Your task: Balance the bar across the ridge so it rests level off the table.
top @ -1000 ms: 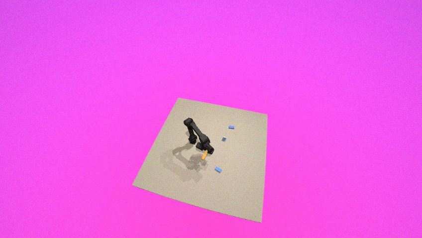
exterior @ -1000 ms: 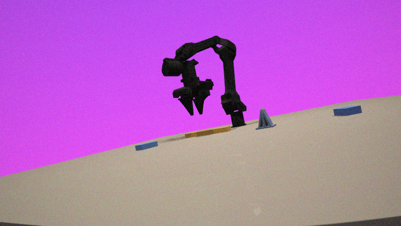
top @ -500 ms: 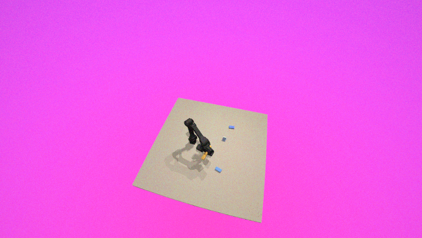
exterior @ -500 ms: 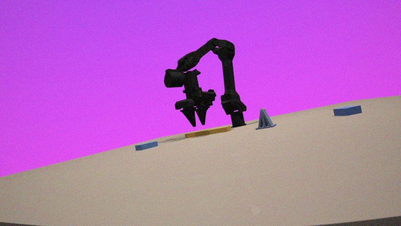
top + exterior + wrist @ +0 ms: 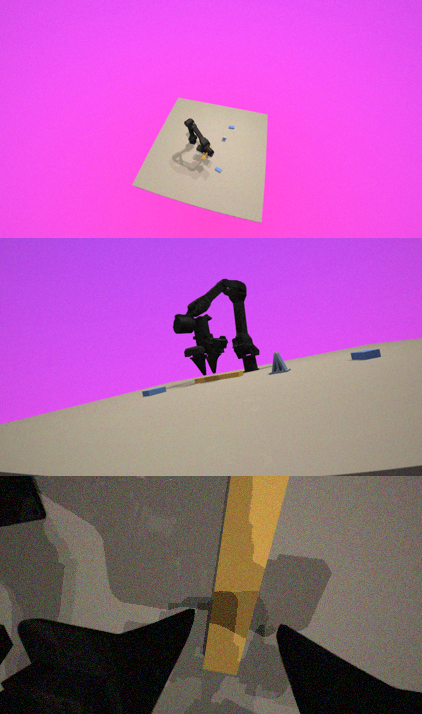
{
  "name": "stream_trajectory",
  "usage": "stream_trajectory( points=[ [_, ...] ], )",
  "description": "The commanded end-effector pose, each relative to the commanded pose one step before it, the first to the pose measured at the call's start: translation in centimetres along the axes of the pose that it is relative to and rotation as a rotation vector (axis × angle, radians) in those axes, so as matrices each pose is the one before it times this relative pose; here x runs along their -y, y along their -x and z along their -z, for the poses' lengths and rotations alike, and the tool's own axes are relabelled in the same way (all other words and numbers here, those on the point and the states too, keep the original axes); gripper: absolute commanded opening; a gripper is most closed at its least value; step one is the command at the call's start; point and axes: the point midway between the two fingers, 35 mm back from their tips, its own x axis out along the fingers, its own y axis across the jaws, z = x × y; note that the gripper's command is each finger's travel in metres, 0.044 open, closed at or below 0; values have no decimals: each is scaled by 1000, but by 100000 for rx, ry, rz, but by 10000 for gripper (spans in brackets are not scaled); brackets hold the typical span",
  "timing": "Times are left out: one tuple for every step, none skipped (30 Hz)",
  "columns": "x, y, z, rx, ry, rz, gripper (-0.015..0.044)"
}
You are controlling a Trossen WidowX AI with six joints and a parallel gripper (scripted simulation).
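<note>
The yellow bar lies flat on the tan table. My gripper is open and points down, its fingertips just above the bar near one end. In the wrist view the two black fingers stand on either side of the bar with gaps on both sides. The grey-blue ridge, a small upright wedge, stands apart from the bar, on the far side of it from the arm's base.
One blue block lies on the table past the bar's free end. Another blue block lies farther off beyond the ridge. The arm's base stands on the other side of the bar from the ridge.
</note>
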Motion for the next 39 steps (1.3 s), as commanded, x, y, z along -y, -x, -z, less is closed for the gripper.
stream_trajectory(
  points=[
    [-239,-1101,-24,156,-350,-1653,315],
    [-5,-164,-2,1,0,-1,315],
    [-6,-164,-2,1,0,-1,315],
    [-8,-163,-3,1,0,-2,315],
    [-7,-132,-3,1,0,-1,315],
    [-5,-80,-2,0,0,-1,315],
    [-2,-27,-1,0,0,0,315],
    [0,0,0,0,0,0,315],
    [0,0,0,0,0,0,315],
    [0,0,0,0,0,0,315],
    [0,0,0,0,0,0,315],
    [0,0,0,0,0,0,315],
    [0,0,0,0,0,0,315],
    [0,0,0,0,0,0,315],
    [0,0,0,0,0,0,315],
    [0,0,0,0,0,0,315],
    [0,0,0,0,0,0,315],
    [0,0,0,0,0,0,315],
    [0,0,0,0,0,0,315],
    [0,0,0,0,0,0,315],
    [0,0,0,0,0,0,315],
    [0,0,0,0,0,0,315],
    [0,0,0,0,0,0,315],
    [0,0,0,0,0,0,315],
    [0,0,0,0,0,0,315],
    [48,118,-46,280,349,527,289],
    [0,0,0,0,0,0,262],
    [0,0,0,0,0,0,236],
    [0,0,0,0,0,0,210],
    [0,0,0,0,0,0,184],
    [0,0,0,0,0,0,158],
    [0,0,0,0,0,0,131],
    [0,0,0,0,0,0,125],
    [0,0,0,0,0,0,118],
    [0,0,0,0,0,0,111],
    [0,0,0,0,0,0,105],
    [0,0,0,0,0,0,98],
    [0,0,0,0,0,0,91],
    [0,0,0,0,0,0,85]
  ],
)
